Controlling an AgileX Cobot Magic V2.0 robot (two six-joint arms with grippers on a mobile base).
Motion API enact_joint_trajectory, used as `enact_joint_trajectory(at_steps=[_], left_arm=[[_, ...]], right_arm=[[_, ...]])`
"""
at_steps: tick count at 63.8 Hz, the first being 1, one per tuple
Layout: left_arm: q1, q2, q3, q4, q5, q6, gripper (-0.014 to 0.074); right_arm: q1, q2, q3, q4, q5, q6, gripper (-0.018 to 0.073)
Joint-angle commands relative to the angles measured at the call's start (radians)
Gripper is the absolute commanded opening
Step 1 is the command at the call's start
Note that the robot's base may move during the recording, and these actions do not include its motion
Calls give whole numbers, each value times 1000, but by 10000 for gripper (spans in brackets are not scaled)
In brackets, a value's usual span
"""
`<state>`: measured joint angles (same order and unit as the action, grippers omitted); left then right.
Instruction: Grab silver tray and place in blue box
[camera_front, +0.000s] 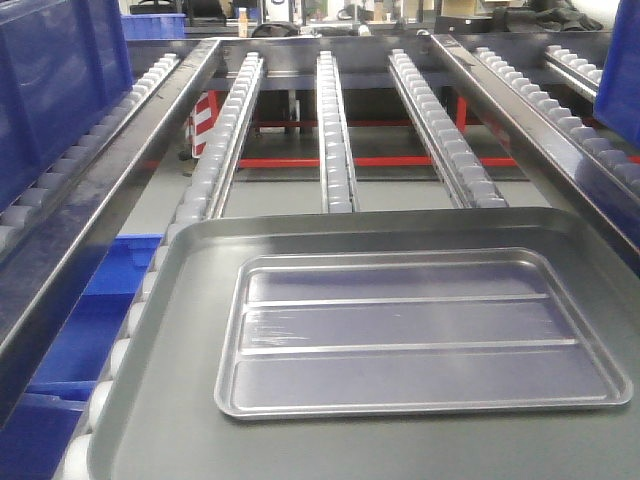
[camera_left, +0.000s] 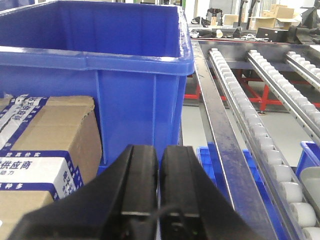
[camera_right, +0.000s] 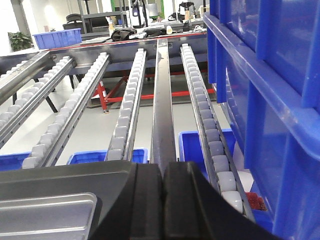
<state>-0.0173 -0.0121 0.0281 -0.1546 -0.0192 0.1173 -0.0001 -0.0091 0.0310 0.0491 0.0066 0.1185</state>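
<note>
Quick heads up before you go in. The silver tray (camera_front: 420, 335) is lying flat on the floor of the big grey tray (camera_front: 170, 290), a bit right of its centre and near its back edge, w/ bare grey floor all round it. Nothing is touching it.

Both arms are parked off it. The left gripper (camera_left: 160, 155) sits off the grey tray's left side, facing the blue box (camera_left: 140, 65) w/ a cardboard box (camera_left: 50, 145) next to it. Its fingers (camera_left: 142, 180) are pressed together w/ nothing between them. The right gripper (camera_right: 163, 172) is off the grey tray's right side, looking up the rollers (camera_right: 125, 120), and it's clamped together on nothing too. So you'll need to open up first.

Handling, imo: it's thin shiny sheet metal, so prob light, stiff and pretty slick. Since it lies flat, the only thing to pinch is the rolled rim. I'd take the middle of a long side so it hangs level. Grab a corner and it'll likely droop or twist in the pads. Also expect it to skate across the grey tray if you nudge it before closing. Come down straight over the rim, one finger inside and one outside.
</note>
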Motion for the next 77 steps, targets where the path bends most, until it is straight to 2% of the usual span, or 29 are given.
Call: enact_joint_trajectory(at_steps=[1, 20, 23, 27, 32, 38, 43, 46, 49, 57, 60, 64, 69, 77], left_arm=[[-5, -20, -1, -1, -111, 1, 10], [-5, -11, -37, -44, -123, 1, 10], [-5, -4, -71, -26, -123, 1, 10], [-9, 22, -153, 47, -92, 1, 10], [-37, 81, -293, 99, 34, 0, 10], [-98, 181, -462, 142, 224, 4, 11], [-141, 282, -593, 142, 395, 4, 22], [-165, 341, -654, 123, 479, 4, 53], [-186, 406, -702, 104, 524, 4, 122], [-238, 542, -765, 35, 540, 4, 340], [-257, 590, -772, 10, 540, 4, 383], [-283, 666, -782, -45, 545, 6, 402], [-327, 749, -796, -145, 566, 35, 402], [-434, 868, -836, -292, 589, 59, 402]], right_arm=[[2, -21, 2, -8, -91, -6, 56], [2, -21, 2, -8, -132, -6, 56], [2, -21, 2, -8, -168, -6, 56], [2, -21, -19, 0, -235, -5, 56], [2, -7, -103, 21, -198, -4, 56], [2, 64, -240, 20, -48, -5, 56], [2, 154, -361, 20, 85, -5, 62], [2, 213, -423, 20, 155, -5, 76], [2, 274, -481, 20, 200, -5, 125], [2, 423, -574, 20, 283, -6, 316], [3, 472, -596, 20, 312, -6, 389], [16, 541, -625, 20, 360, -6, 489], [53, 610, -655, 20, 417, -16, 571], [151, 706, -704, 28, 494, -73, 594]])
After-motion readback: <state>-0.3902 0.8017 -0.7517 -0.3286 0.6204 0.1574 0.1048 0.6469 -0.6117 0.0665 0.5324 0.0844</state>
